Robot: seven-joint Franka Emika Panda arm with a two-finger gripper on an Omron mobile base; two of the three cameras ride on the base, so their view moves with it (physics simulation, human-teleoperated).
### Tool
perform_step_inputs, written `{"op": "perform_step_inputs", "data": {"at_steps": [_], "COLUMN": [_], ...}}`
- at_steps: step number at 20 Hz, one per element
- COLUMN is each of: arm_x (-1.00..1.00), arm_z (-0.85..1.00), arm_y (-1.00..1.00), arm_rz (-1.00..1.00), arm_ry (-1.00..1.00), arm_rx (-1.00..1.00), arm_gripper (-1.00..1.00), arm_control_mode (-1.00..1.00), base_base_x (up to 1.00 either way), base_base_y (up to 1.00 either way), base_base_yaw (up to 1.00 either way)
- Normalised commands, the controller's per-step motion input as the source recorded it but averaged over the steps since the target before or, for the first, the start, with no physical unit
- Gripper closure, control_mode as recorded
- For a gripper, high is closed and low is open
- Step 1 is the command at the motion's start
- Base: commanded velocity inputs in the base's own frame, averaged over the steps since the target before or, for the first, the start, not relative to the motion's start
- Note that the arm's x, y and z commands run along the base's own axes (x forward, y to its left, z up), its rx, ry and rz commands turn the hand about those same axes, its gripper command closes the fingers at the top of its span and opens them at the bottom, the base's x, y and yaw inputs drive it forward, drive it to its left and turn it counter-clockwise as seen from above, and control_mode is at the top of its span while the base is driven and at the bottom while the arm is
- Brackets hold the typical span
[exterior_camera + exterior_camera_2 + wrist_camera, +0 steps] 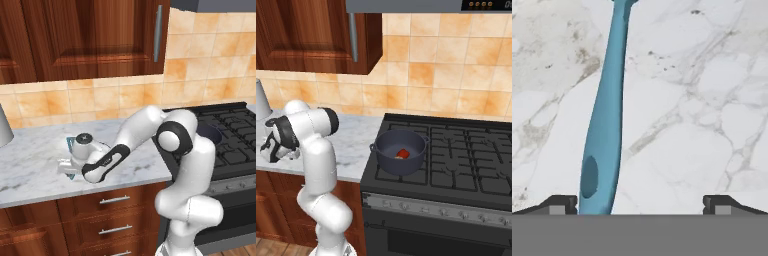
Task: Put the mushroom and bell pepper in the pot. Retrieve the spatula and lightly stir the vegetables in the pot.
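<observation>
Pincer sits low over the marble counter in your left base view, hand bent down at the end of the folded white arm. You can see teal bits of the spatula poking out beyond and below the hand, so the tool lies right under it. The stove is well off to the pincer's right, arm elbow covering most of the pot there. A pale grey object stands at the frame's left edge, well apart from the hand.

Right base view: you get the pincer at the far left, down at counter level, mostly masked by the forearm. The pot stands on the near left burner, well apart from the pincer to its right. The bell pepper lies inside the pot on the bottom, with something small and pale touching it that you can't identify at this size. Wood cabinets hang above the pincer.

Hand view: fingertips stand fully apart, one at each lower corner, nothing between them gripped. The spatula handle runs from just inside the left-side tip away up the frame, flat on the marble, hang hole near the pincer end. The blade is out of frame. The handle is off-centre, much closer to one tip than the other.
</observation>
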Motion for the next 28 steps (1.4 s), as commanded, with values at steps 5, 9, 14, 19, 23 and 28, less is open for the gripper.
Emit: {"op": "perform_step_inputs", "data": {"at_steps": [5, 9, 14, 19, 23, 28], "arm_x": [0.26, 0.24, 0.07, 0.0, 0.05, 0.03], "arm_z": [-0.06, -0.01, -0.2, -0.23, -0.2, -0.37], "arm_y": [0.33, 0.27, -0.06, -0.42, -0.45, -0.34], "arm_rz": [0.0, 0.0, 0.0, 0.0, 0.0, 0.0], "arm_ry": [0.0, 0.0, 0.0, 0.03, 0.0, 0.0], "arm_rx": [-0.08, -0.09, -0.03, 0.0, 0.01, 0.13], "arm_gripper": [-1.0, -1.0, -1.0, -1.0, -1.0, -1.0], "arm_control_mode": [-1.0, -1.0, -1.0, -1.0, -1.0, -1.0], "base_base_x": [0.0, 0.0, 0.0, 0.0, 0.0, 0.0], "base_base_y": [0.0, 0.0, 0.0, 0.0, 0.0, 0.0], "base_base_yaw": [0.0, 0.0, 0.0, 0.0, 0.0, 0.0]}}
